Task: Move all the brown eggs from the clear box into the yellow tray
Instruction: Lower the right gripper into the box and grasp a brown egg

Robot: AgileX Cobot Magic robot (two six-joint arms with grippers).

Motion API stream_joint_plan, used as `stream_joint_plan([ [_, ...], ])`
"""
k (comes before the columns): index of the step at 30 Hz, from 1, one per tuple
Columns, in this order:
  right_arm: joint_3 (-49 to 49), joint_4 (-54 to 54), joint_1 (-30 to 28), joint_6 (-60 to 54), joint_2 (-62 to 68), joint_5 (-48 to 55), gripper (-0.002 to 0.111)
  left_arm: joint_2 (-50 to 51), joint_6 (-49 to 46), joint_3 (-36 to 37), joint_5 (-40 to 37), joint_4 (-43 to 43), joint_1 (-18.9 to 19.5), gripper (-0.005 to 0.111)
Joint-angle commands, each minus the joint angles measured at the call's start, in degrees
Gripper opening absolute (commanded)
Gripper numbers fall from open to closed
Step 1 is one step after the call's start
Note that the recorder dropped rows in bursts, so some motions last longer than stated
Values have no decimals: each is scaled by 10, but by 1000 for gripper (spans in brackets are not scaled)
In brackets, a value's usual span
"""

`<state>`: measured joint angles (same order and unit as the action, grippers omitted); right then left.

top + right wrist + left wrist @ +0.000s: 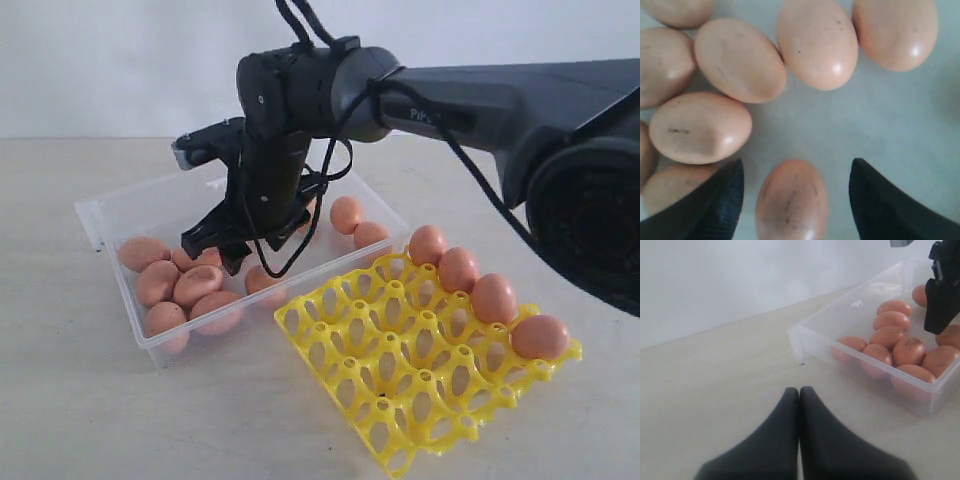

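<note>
now, r gripper (795, 170): down in clear box (110, 215), jaws wide apart, gripping nothing; one egg (791, 202) lies btwn fingers, gap each side.
l gripper (799, 390): jaws pressed together, empty, over table (715, 405), apart from box.
brown eggs (195, 285): most in box, mainly left end; four in far row of yellow tray (400, 420).
tray: just right of box.

Soft even light; faint glints on brown eggs (817, 42).

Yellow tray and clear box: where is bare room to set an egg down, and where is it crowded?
Every cup of the yellow tray in front of the four eggs along its far row is empty. In the clear box, the floor by the far-left wall is bare; the near end is packed with loose eggs.
</note>
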<state>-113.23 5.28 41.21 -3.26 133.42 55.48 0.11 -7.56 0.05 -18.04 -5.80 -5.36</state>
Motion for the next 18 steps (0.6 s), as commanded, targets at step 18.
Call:
stream_joint_plan([
  [18, -2, -22, -7, 79, 32, 36, 19, -1, 0, -1, 5, 4, 0, -4],
])
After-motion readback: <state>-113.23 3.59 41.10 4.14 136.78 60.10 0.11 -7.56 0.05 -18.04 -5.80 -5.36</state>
